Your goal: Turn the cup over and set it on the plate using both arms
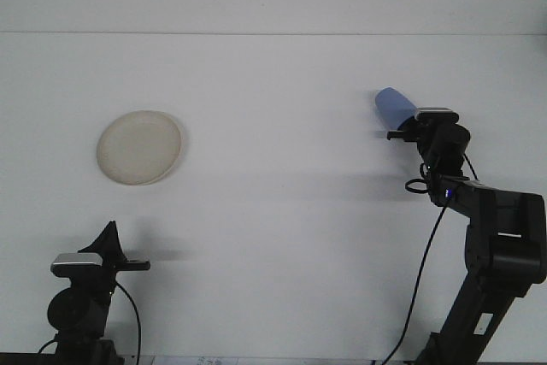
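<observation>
A blue cup (395, 107) lies on its side on the table at the right, with its closed end pointing away and to the left. My right gripper (402, 130) is shut on the cup's lower rim, and the arm rises behind it from the lower right. A cream plate (139, 147) lies flat on the white table at the left, with nothing on it. My left gripper (111, 241) rests low at the bottom left, well below the plate; its fingers are too dark to read.
The white table (273, 211) fills the view, with its far edge against a pale wall near the top. A black cable (423, 275) hangs from the right arm.
</observation>
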